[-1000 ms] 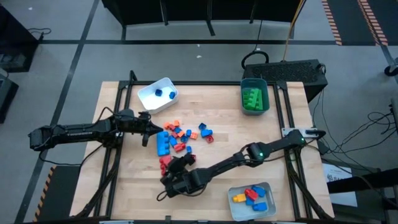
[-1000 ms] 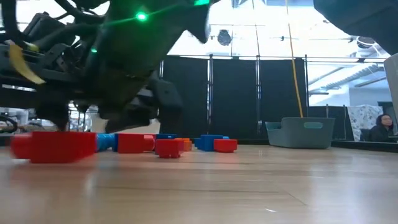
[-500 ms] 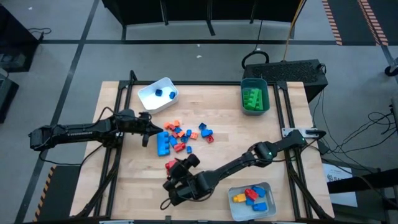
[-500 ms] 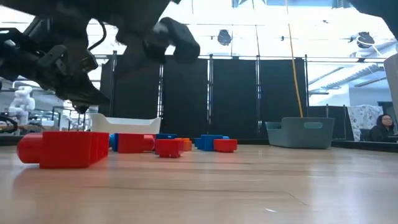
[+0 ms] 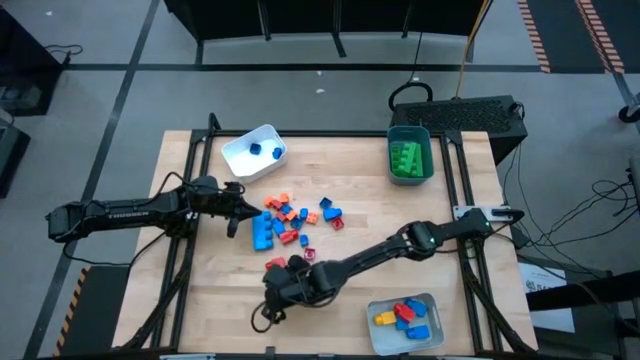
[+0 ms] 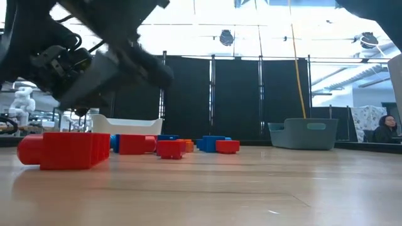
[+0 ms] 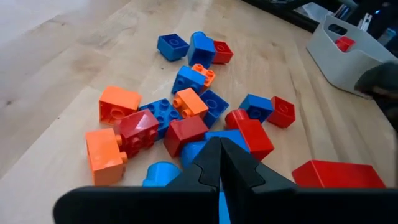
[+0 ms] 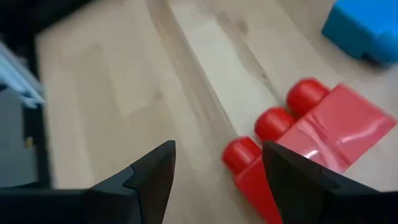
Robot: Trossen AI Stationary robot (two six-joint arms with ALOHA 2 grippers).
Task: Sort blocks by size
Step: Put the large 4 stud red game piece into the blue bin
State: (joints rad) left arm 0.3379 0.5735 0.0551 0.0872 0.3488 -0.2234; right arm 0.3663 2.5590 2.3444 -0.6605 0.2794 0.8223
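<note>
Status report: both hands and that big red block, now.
Left hand shut, waiting at the pile's edge. Right hand open, empty, hovering beside the big red block, not touching. Nothing in the way.

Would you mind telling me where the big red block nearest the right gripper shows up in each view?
High view: big red block, mostly hidden beside the right gripper.
Low view: at left.
Left wrist view: lower right.
Right wrist view: right of centre.
Shared landmark: white tray.
</note>
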